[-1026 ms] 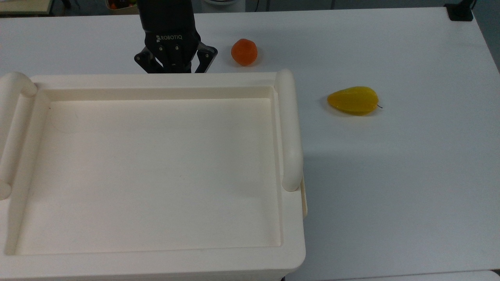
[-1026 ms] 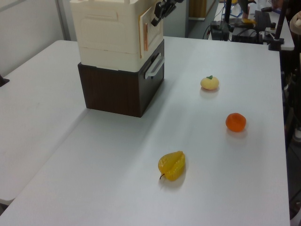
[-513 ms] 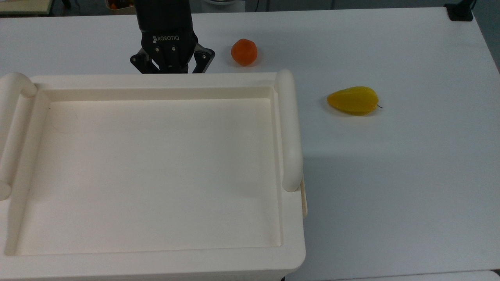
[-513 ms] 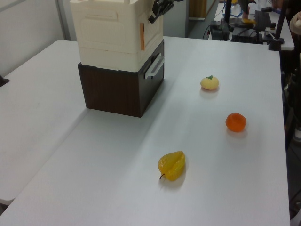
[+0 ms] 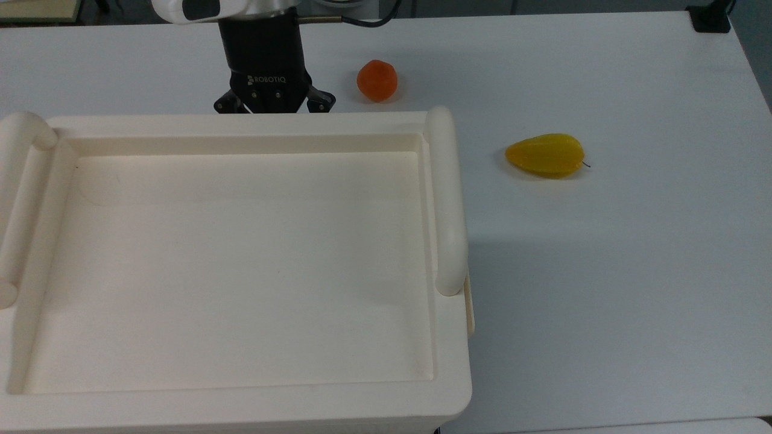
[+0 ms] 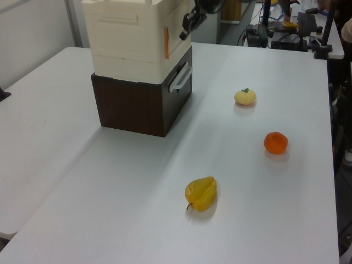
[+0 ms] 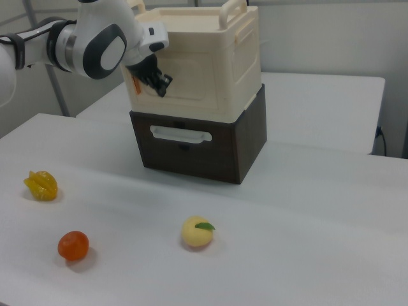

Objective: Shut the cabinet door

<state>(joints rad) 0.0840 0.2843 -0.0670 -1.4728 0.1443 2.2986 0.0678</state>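
The cabinet door [image 7: 191,80] sits flush in the cabinet [image 7: 197,64] front, with the gripper [image 7: 159,81] just before it; its fingers are closed. The door looks light, stiff and hinged: push flat near its free edge, no grasp needed.

text: ROBOTIQ | on: gripper [image 5: 272,107] black body | top view

Gripper [image 7: 160,83] at cabinet door [image 7: 185,78], door flush with cabinet [image 7: 239,57]; orange fruit [image 7: 73,245] near left
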